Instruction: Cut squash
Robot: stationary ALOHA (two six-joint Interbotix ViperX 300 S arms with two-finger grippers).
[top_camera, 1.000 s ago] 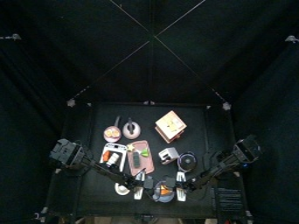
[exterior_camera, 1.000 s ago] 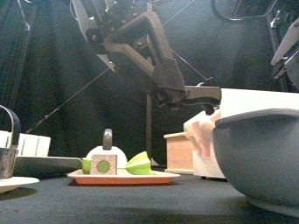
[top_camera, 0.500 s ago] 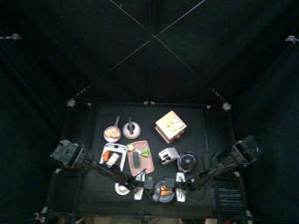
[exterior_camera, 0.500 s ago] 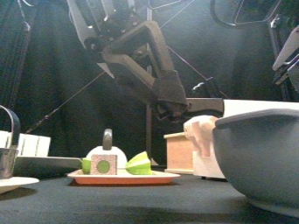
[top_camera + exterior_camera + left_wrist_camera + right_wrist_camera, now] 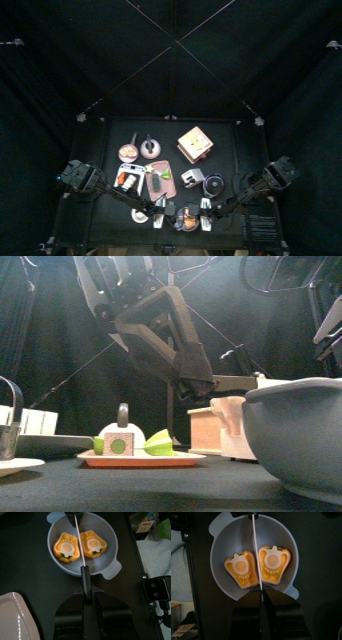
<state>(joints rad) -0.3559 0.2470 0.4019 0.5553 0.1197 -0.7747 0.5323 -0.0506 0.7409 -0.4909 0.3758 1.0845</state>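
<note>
A pale grey bowl (image 5: 100, 567) holds two yellow squash halves, cut faces up (image 5: 67, 548) (image 5: 93, 544). A knife (image 5: 77, 542) lies across the bowl, its blade in the gap between the halves. My left gripper (image 5: 85, 594) is shut on its black handle at one rim. At the opposite rim, my right gripper (image 5: 261, 594) is shut on the thin blade (image 5: 256, 552), seen edge-on between the halves (image 5: 240, 568) (image 5: 272, 562). From above, the bowl (image 5: 187, 222) sits at the table's front edge with both arms meeting over it.
Behind the bowl lie a pink cutting board (image 5: 160, 178), a wooden box (image 5: 195, 143), a small pan (image 5: 150, 147) and cups (image 5: 194, 178). The front view shows a tray of green pieces (image 5: 140, 456) and a pale block (image 5: 230, 416) beside the big bowl wall (image 5: 287, 436).
In the front view the left arm's lower end has sunk somewhat behind the bowl. The squash halves have come apart and the bowl has not moved.
</note>
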